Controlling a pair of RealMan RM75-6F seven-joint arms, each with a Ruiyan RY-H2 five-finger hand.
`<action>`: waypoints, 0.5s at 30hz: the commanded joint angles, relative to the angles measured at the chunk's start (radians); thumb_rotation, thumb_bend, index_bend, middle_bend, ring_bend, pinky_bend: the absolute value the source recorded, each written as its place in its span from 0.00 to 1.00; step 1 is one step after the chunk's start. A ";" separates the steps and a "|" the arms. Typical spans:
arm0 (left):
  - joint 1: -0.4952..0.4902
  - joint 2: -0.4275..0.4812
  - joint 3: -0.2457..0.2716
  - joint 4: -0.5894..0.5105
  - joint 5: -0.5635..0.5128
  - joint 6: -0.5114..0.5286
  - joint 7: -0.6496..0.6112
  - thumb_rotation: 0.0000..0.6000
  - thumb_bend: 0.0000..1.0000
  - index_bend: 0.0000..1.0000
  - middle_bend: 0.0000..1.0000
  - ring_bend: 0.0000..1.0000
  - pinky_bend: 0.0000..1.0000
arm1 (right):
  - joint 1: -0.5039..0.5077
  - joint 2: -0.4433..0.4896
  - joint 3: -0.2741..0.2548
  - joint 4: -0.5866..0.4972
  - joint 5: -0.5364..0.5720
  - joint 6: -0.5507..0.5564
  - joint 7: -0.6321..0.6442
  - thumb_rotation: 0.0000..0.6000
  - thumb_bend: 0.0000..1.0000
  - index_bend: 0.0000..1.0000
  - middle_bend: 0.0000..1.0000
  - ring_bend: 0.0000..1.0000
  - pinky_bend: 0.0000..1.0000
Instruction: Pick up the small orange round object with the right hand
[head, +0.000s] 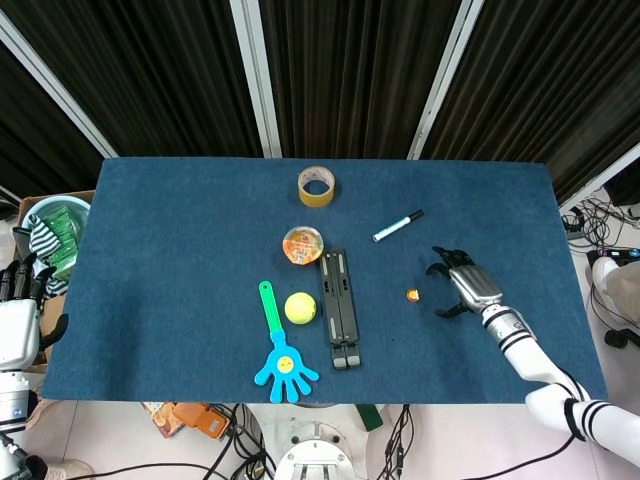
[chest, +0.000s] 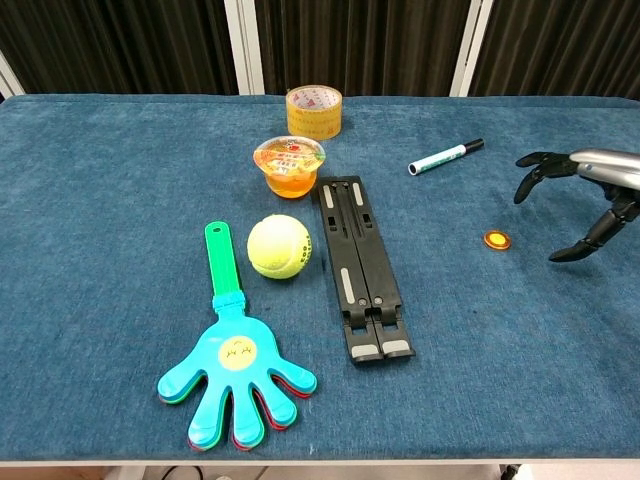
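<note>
The small orange round object (head: 412, 296) (chest: 496, 240) lies flat on the blue table, right of centre. My right hand (head: 461, 283) (chest: 583, 196) hovers just to its right with fingers spread and curved toward it, holding nothing and not touching it. My left hand (head: 18, 318) hangs off the table's left edge, fingers apart and empty; the chest view does not show it.
A black folding stand (head: 338, 309) lies left of the orange object. A marker (head: 397, 226) sits behind it. Further left are a tennis ball (head: 300, 308), a jelly cup (head: 302, 244), a tape roll (head: 316, 186) and a hand-shaped clapper (head: 280, 350).
</note>
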 joint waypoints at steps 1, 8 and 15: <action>0.000 0.000 -0.001 0.001 -0.001 0.000 -0.001 1.00 0.26 0.19 0.01 0.00 0.10 | 0.015 -0.019 0.001 0.015 0.007 -0.011 0.001 1.00 0.20 0.38 0.05 0.11 0.02; -0.002 0.000 0.000 0.003 -0.001 -0.003 -0.001 1.00 0.26 0.19 0.01 0.00 0.10 | 0.039 -0.046 0.006 0.035 0.015 -0.018 0.019 1.00 0.22 0.43 0.05 0.12 0.03; -0.003 -0.002 0.002 0.004 0.000 -0.006 0.003 1.00 0.26 0.19 0.01 0.00 0.10 | 0.058 -0.066 -0.001 0.051 0.018 -0.037 0.034 1.00 0.26 0.45 0.05 0.12 0.03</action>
